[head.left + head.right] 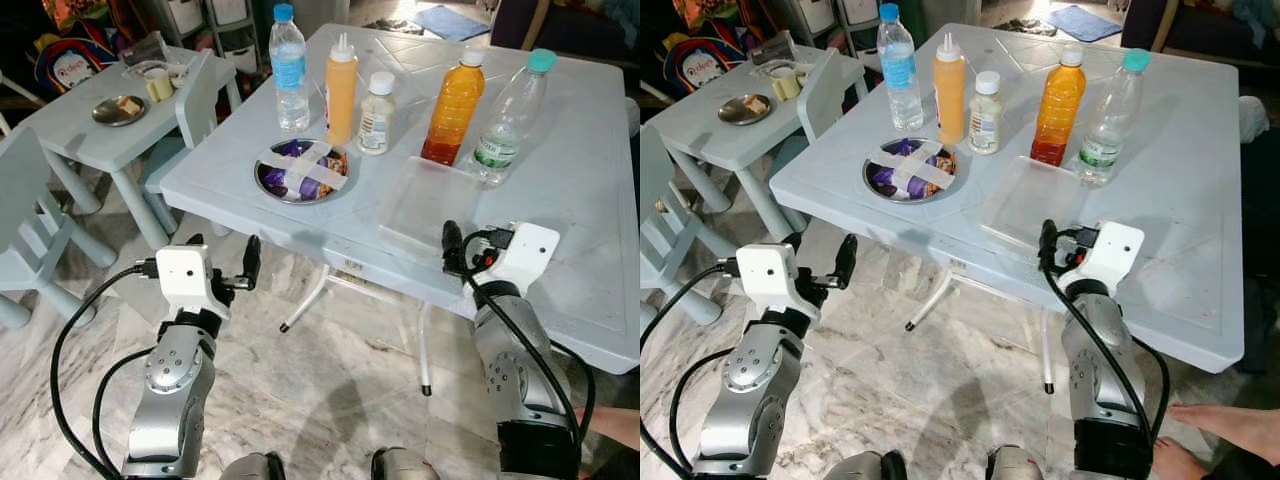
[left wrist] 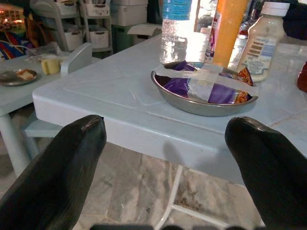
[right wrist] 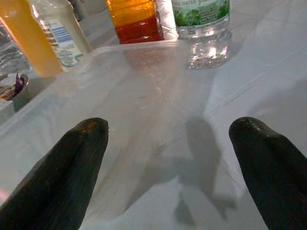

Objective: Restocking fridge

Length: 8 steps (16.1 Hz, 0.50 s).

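Head views: white plastic table (image 1: 590, 200) bearing upright bottles in row; clear shallow plastic tray (image 1: 425, 205), empty, just ahead of right gripper (image 1: 452, 248).

Left wrist: left gripper (image 2: 163, 158) spread, just off table edge, facing taped steel bowl (image 2: 204, 88) holding purple packets.

Right wrist: fingers spread, tray dead ahead, amber juice bottle (image 3: 134, 19) beyond.

**A:** You've got a pale plastic table (image 1: 580, 200), smooth with a slight sheen, molded lines in the top. The bowl (image 1: 301, 171) looks like shiny steel, with glossy purple wrappers taped under matte tape strips.

**B:** Yep, and your clear plastic tray (image 3: 120, 96) looks cloudy and scuffed. The bottles are glossy plastic. The floor (image 1: 330, 400) is polished marble-look stone; both arms are brushed silver metal.
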### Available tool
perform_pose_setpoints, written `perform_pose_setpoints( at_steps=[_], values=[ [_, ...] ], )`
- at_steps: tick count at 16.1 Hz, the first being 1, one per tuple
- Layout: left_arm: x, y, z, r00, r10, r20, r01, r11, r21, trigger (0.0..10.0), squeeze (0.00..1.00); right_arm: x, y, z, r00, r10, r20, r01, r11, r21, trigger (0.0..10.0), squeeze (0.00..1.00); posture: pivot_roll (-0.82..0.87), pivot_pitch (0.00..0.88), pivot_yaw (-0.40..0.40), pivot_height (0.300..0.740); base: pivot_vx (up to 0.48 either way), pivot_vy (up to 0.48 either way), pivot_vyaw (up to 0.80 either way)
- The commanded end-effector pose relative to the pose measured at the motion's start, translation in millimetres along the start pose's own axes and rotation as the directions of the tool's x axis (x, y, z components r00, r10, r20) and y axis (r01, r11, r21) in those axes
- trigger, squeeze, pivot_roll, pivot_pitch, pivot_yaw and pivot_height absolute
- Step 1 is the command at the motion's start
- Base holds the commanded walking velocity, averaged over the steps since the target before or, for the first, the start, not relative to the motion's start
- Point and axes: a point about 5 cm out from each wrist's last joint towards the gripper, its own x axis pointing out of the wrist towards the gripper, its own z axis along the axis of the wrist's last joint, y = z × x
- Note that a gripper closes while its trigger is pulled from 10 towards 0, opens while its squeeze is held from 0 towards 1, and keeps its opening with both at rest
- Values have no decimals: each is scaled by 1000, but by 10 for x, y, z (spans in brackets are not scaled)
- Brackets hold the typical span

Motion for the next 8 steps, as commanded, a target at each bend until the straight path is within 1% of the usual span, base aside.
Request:
perform_pose_setpoints(
  at_steps=[1,2,3,4,5,6,8],
  values=[
    [-4,10,-10,1000,9,-6,-9,1000,7,10000,0,10,15,-37,999,-1,-33,2,999,42,10000,0,-110,99,69,740,0,0,0],
    [-3,-2,-9,1000,6,-6,-6,1000,7,10000,0,27,39,-19,1000,11,-29,-10,999,46,10000,0,-112,102,70,740,0,0,0],
    [-1,-9,-6,1000,3,-6,-3,1000,7,10000,0,40,57,7,1000,21,-11,-20,999,26,10000,0,-112,102,70,740,0,0,0],
    [0,-13,-6,1000,2,-6,-2,1000,7,10000,0,47,74,11,999,31,-14,-30,998,59,10000,0,-112,102,70,740,0,0,0],
    [1,-14,-4,1000,1,-6,-1,1000,7,10000,0,53,92,11,998,50,-26,-46,991,126,10000,0,-110,103,71,740,0,0,0],
    [2,-14,-3,1000,1,-6,-1,1000,8,10000,0,54,97,11,998,57,-27,-52,988,146,10000,0,-110,103,71,740,0,0,0],
    [2,-13,1,1000,2,-4,-2,1000,9,10000,0,53,84,5,998,58,-35,-49,976,213,10000,0,-107,103,71,740,0,0,0]
  ],
)
